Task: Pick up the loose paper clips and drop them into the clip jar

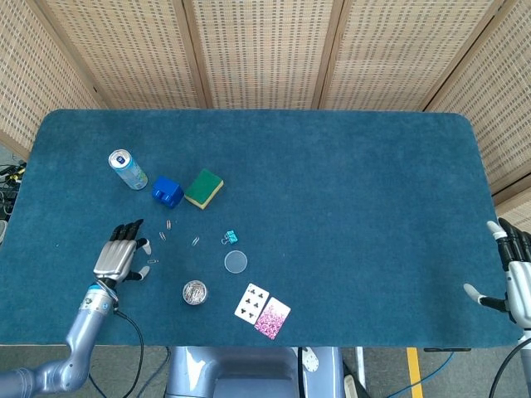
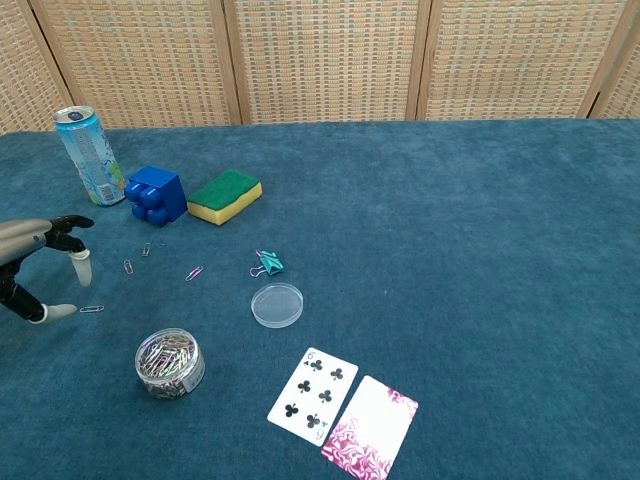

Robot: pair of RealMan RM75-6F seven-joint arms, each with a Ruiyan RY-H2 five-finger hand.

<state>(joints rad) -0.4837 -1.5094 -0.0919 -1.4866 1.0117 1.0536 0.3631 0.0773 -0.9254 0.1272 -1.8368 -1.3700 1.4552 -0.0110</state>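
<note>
The clip jar point(image 2: 168, 362), already holding many clips, is seen just right of the empty, spread-fingered left hand point(image 1: 118, 259), while several loose paper clips point(image 2: 92, 309) beside its fingertips are judged yet to be collected

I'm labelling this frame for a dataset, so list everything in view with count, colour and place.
Table: one, blue felt top.
Drink can: one, pale blue, upright, far left.
Block: one, blue, right of the can.
Sponge: one, green on yellow, right of the block.
Loose paper clips: four visible, metallic, front of the block.
Binder clip: one, teal.
Jar lid: one, clear, flat.
Clip jar: one, clear, open, holding clips.
Playing cards: two, near front edge.
Left hand: fingers spread, holding nothing.
Right hand: right edge, holding nothing.
</note>
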